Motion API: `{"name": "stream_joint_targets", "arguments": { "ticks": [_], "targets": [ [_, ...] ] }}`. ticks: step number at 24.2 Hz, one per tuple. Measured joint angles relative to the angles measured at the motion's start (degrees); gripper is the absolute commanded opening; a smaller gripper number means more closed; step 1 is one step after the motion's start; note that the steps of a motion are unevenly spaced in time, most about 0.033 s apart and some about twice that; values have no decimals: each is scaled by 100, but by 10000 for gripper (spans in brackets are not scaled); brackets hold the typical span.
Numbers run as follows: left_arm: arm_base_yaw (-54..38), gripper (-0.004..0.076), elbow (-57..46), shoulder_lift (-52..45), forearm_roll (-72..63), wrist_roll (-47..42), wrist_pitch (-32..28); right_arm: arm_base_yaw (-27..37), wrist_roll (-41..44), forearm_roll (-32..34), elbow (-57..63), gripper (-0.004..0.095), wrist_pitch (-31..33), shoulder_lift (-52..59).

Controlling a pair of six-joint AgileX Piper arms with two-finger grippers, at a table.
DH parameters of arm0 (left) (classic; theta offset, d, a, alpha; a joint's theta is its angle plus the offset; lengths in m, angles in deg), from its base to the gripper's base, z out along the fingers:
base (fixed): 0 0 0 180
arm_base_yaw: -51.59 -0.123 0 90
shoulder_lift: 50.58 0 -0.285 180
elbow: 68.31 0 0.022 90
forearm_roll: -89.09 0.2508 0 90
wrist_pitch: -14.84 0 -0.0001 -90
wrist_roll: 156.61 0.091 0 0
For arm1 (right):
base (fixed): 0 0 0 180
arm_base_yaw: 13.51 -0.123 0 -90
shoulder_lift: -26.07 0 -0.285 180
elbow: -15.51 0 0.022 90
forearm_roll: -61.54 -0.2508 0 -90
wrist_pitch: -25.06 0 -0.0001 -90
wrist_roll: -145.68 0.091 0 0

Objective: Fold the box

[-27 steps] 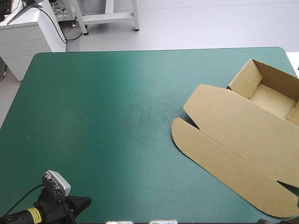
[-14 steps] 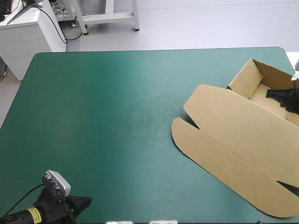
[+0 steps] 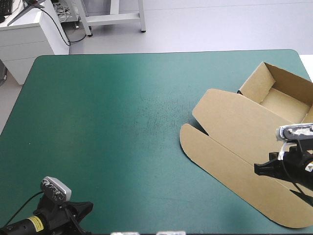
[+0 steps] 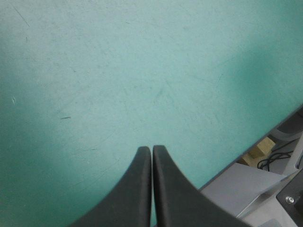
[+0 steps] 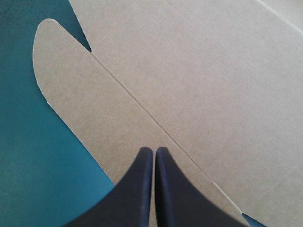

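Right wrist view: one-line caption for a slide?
Right gripper, shut, poised over the flat lid of the brown box, teal-green cover beside it.

Box [image 3: 230,139] on R of table [image 3: 98,122], R end effector [image 3: 257,168] above.

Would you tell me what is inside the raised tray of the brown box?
Inside the box, only its own bare brown floor shows in the high view. Its right end runs off the picture, so that part cannot be checked.
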Motion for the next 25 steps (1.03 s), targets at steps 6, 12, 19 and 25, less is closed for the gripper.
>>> {"name": "stream_joint_targets", "arguments": {
  "ticks": [6,12,19,25],
  "targets": [
    [-260,-8,0,0,-167,0,134,0,-647,-719,1292,-2,-659,1060],
    [-752,-8,0,0,-432,5,197,0,-823,-913,2563,-2,-1052,1946],
    [-825,-8,0,0,-510,5,197,0,-825,-917,2755,-2,-1060,2479],
    [-825,-8,0,0,-515,5,197,0,-772,-921,2761,-2,-1048,2695]
  ]
}}
